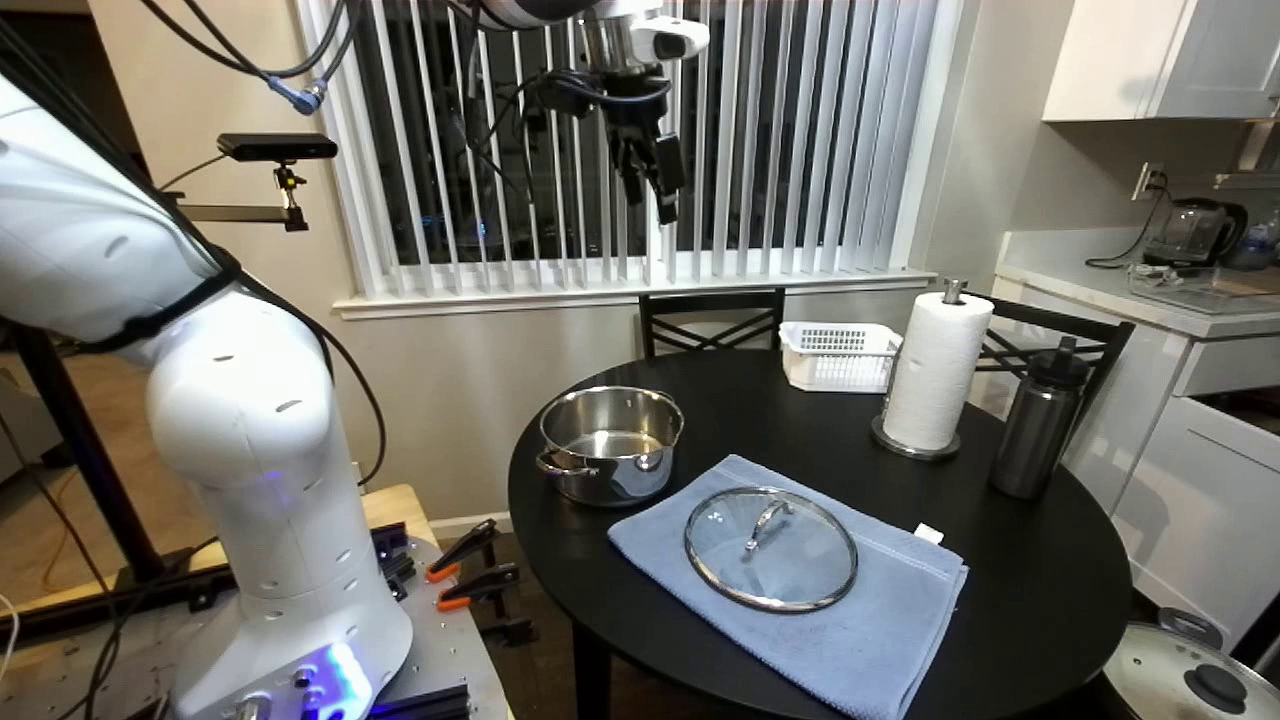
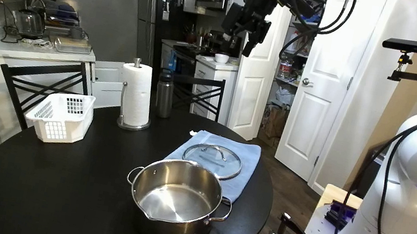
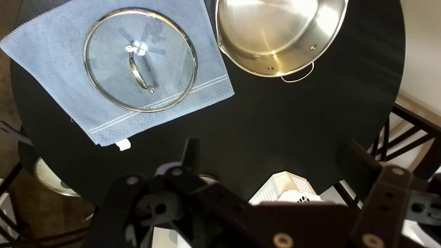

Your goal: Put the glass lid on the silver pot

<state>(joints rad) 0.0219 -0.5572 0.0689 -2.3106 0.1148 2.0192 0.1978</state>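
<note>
The glass lid lies flat on a folded blue towel, with its metal arch handle up. It shows in an exterior view and in the wrist view. The silver pot stands uncovered on the black table beside the towel. Its inside looks bare in an exterior view, and the wrist view cuts off part of the pot. My gripper is high above the table, apart from lid and pot. In the wrist view its fingers are wide apart with nothing between them.
A white basket, a paper towel roll and a dark metal bottle stand on the round black table. Chairs stand around it. Another lid with a black knob is below the table edge.
</note>
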